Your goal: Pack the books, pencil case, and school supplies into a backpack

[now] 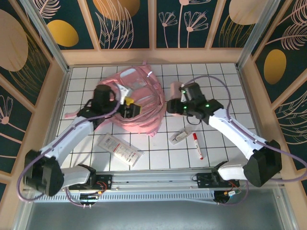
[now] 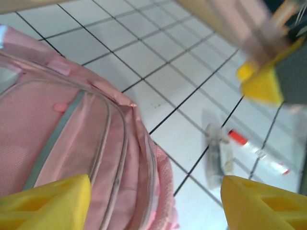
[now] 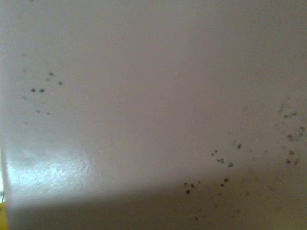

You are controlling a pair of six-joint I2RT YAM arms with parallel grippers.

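The pink backpack (image 1: 139,91) lies at the back of the table, left of centre. My left gripper (image 1: 128,109) hovers over its near right edge. In the left wrist view this gripper (image 2: 153,203) is open, with the backpack's (image 2: 72,143) zip seams and bare tile between its yellow fingers. My right gripper (image 1: 176,103) is just right of the backpack, shut on a pale pink pencil case (image 1: 171,93). The case's speckled surface (image 3: 153,96) covers the right wrist view. School supplies lie on the tiles: a red-capped white marker (image 1: 197,146) (image 2: 256,152) and a clear packet (image 1: 181,135) (image 2: 217,155). The books are out of view.
A long white flat item with red print (image 1: 120,149) lies near the front left. A pink strap (image 1: 72,115) trails left of the backpack. Wooden walls close in the table on three sides. A metal rail (image 1: 153,179) holds the arm bases at the front.
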